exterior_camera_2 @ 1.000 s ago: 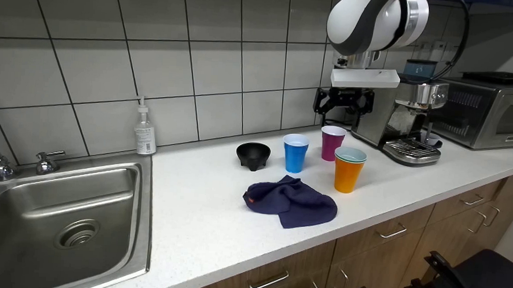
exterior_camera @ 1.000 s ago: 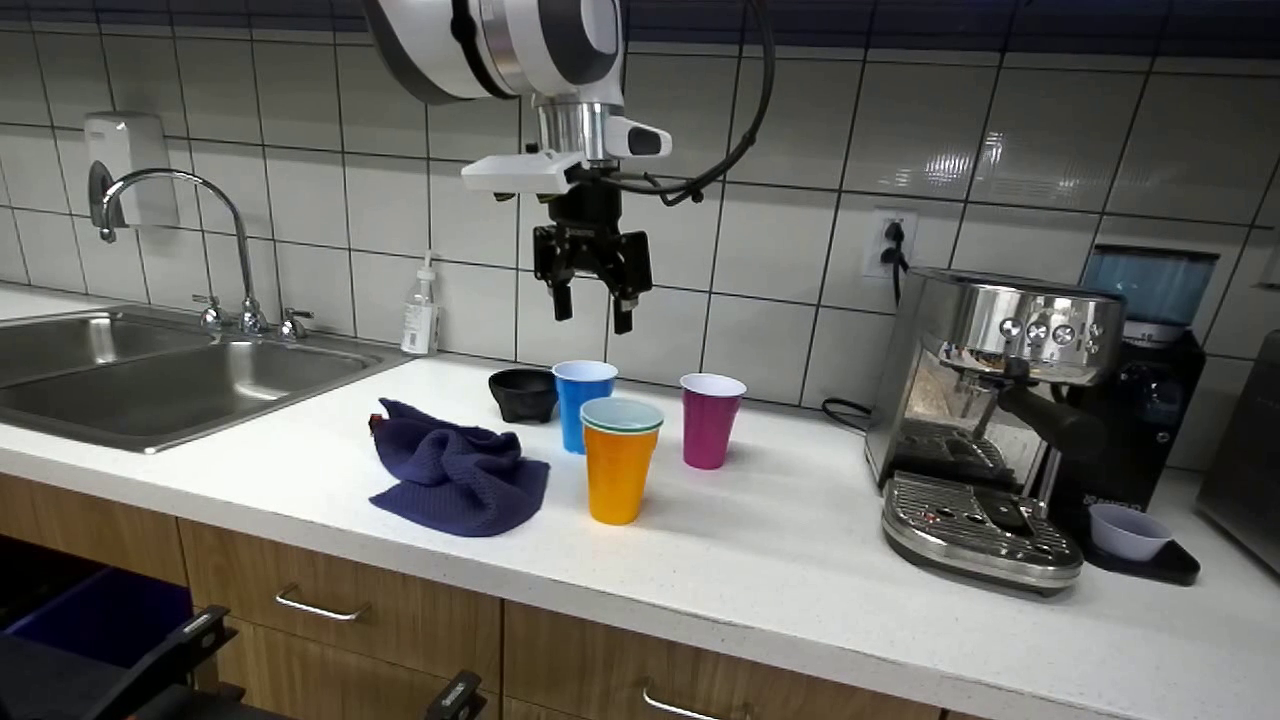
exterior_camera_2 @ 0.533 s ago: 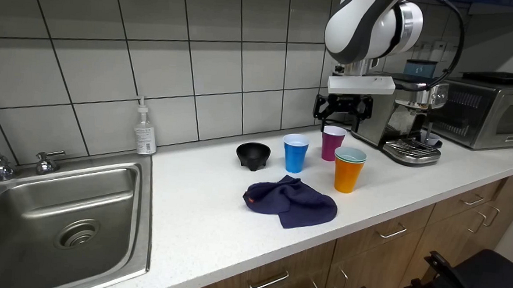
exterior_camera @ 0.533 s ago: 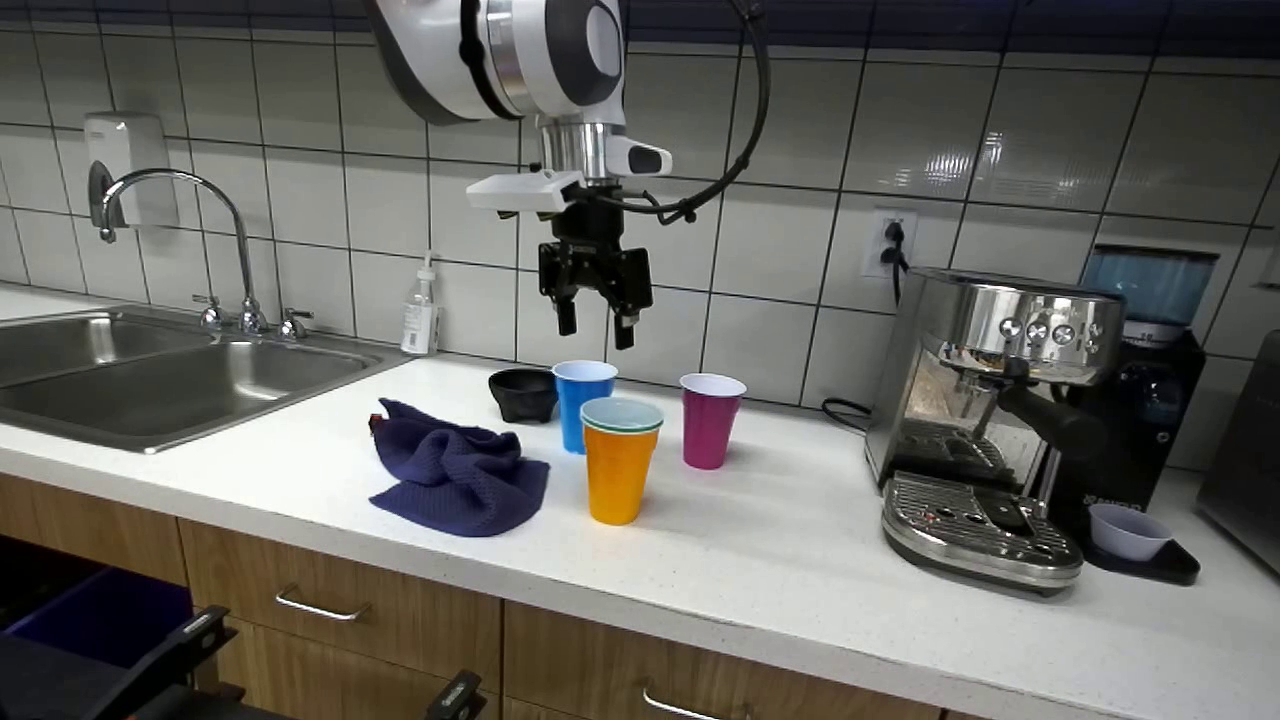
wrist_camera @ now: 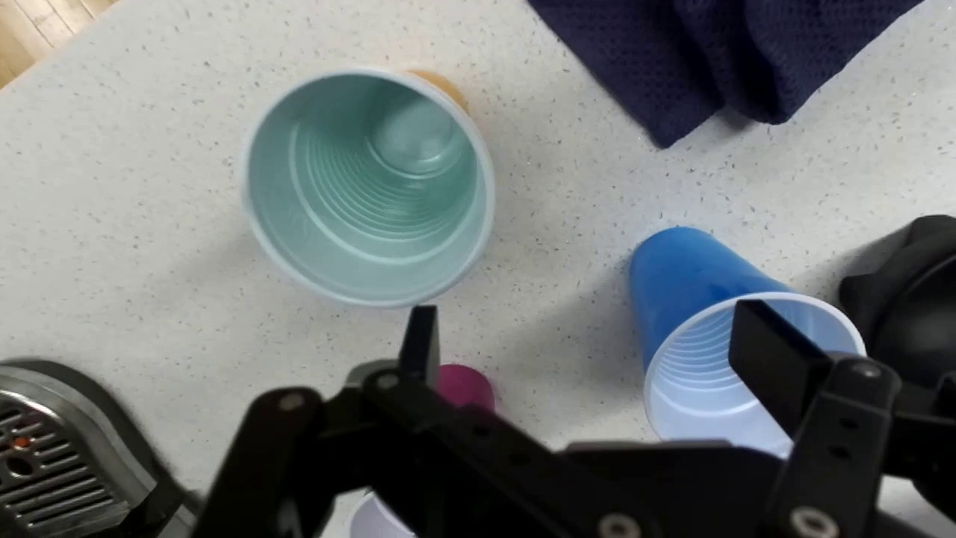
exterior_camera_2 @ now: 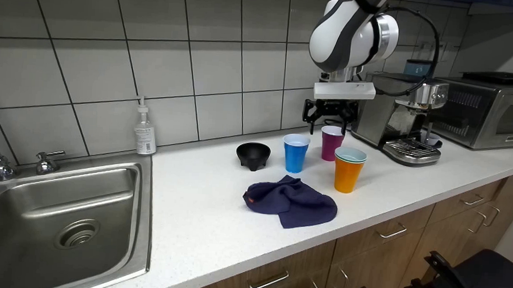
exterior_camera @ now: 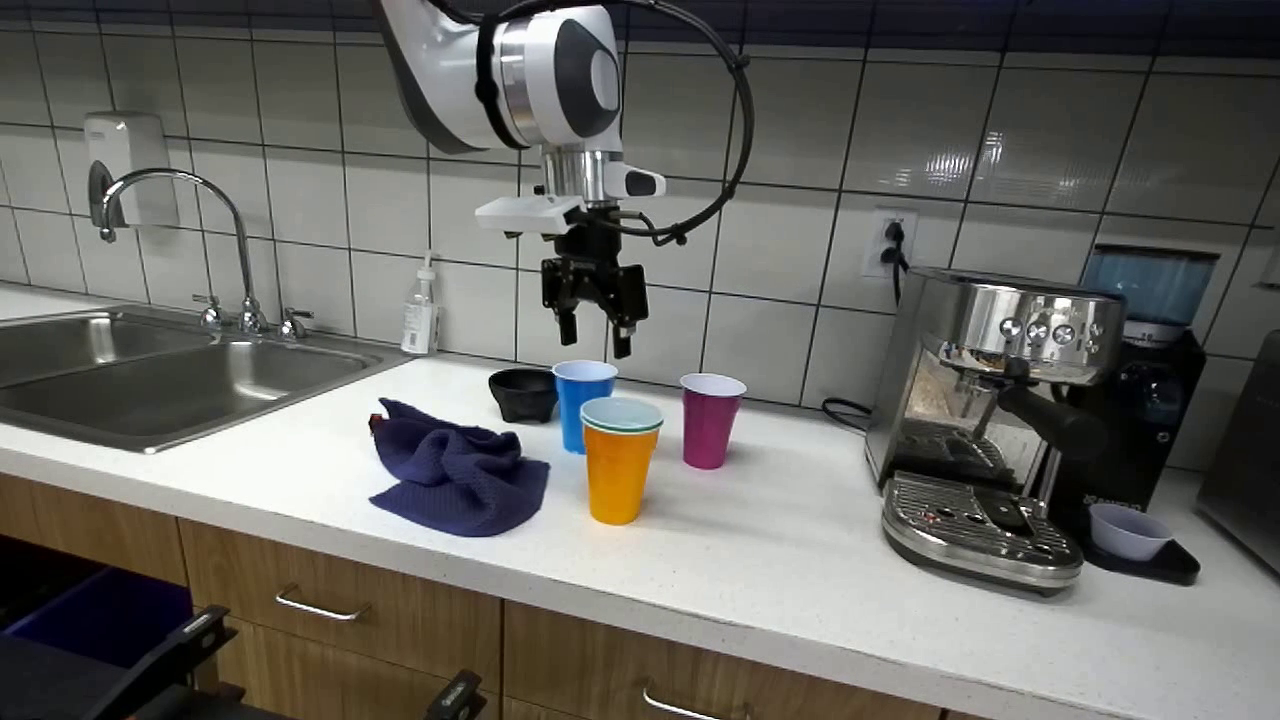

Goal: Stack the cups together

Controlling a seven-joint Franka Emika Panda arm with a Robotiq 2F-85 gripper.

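The orange cup (exterior_camera: 617, 480) stands upright on the counter with the green cup (exterior_camera: 622, 414) nested in it; only the green rim and inside show. The blue cup (exterior_camera: 572, 412) and the magenta cup (exterior_camera: 711, 432) stand upright and apart behind it. All show in both exterior views. My gripper (exterior_camera: 595, 338) is open and empty, pointing down above cup height near the blue and magenta cups. In the wrist view my gripper (wrist_camera: 586, 329) has one finger over the blue cup (wrist_camera: 676, 273) and one partly hiding the magenta cup (wrist_camera: 464, 385); the green cup (wrist_camera: 366, 194) lies ahead.
A small black bowl (exterior_camera: 524, 396) stands just beside the blue cup. A dark blue cloth (exterior_camera: 460, 480) lies in front of it. The espresso machine (exterior_camera: 985, 440) stands to one side, the sink (exterior_camera: 240, 385) to the other, with a soap bottle (exterior_camera: 420, 312) at the wall.
My open gripper has come down, and in an exterior view it has also shifted left, from over the magenta cup toward the blue cup. The cups have not moved.
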